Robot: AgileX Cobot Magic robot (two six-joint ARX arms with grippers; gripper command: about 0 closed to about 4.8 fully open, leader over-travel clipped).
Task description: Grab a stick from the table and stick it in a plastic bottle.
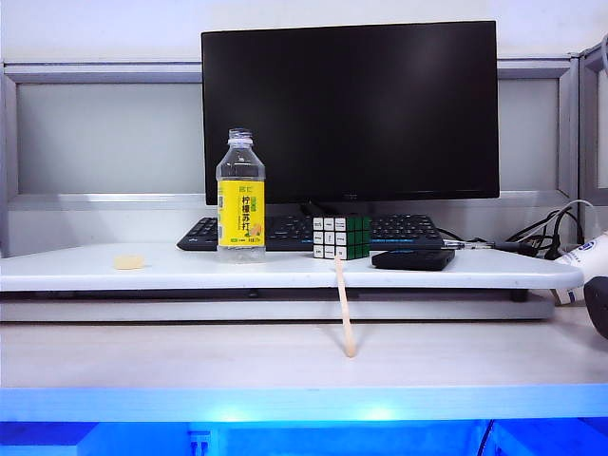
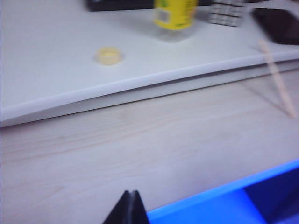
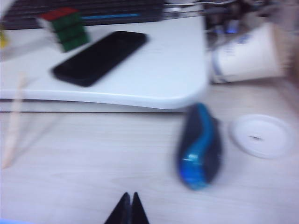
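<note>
The thin, flat, pale tan wooden stick (image 1: 343,306) is leaning with its lower end on the pale wood-grain ledge of the long white-topped table (image 1: 85,269) and its upper end against the raised white edge, just in front of the multicoloured puzzle cube (image 1: 342,237). Its long axis is running nearly upright in the exterior view, tilting slightly. The small clear plastic bottle with the bright yellow label (image 1: 240,197) is standing upright to the left of the cube, neck uncapped; a pale yellow ring, possibly its cap (image 1: 129,260), is lying further left of the cube.

Neither arm is showing in the exterior view. The left gripper (image 2: 128,207) is hovering at the near edge of the ledge, jaws together, holding nothing. The right gripper (image 3: 129,207) is likewise pinched closed and empty. The stick (image 2: 278,79) is lying well off to one side of each gripper, ahead of both; which arm is nearer is hard to judge, since both wrist pictures are blurred. Either would need to spread its fingers and meet the stick across its thin width. The stick looks light, rigid and narrow, likely to slip or topple if nudged.
</note>
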